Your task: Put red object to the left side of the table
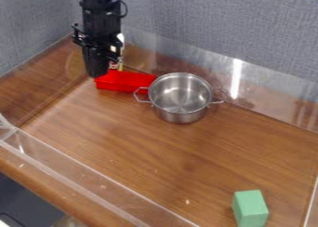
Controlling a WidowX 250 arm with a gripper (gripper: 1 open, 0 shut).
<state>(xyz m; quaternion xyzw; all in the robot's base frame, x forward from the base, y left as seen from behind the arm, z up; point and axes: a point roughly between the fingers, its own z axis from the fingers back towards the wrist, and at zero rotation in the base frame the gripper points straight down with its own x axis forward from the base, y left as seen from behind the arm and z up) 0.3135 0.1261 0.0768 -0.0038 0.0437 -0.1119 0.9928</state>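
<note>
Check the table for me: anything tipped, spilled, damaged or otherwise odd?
Nothing stands out. The steel pot sits upright beside the red block, which lies flat near the gripper, and the green block rests alone near the opposite end. I see no spill or damage.

Colour identification: table, objects and surroundings.
Red block [125, 81]: uniform bright red. Pot [181, 97]: silver-grey metal, with a darker grey interior and pale highlights along the rim. Block at the near right corner [250, 209]: pale mint green, lighter on its top face. Table [137, 154]: reddish brown with a wood-grain pattern, glossed with whitish reflections. Robot arm [99, 21]: black, with small pale grey spots. Backdrop [236, 21]: blue-grey, finely speckled. Border walls [93, 192]: colourless and transparent, with whitish edges.
</note>
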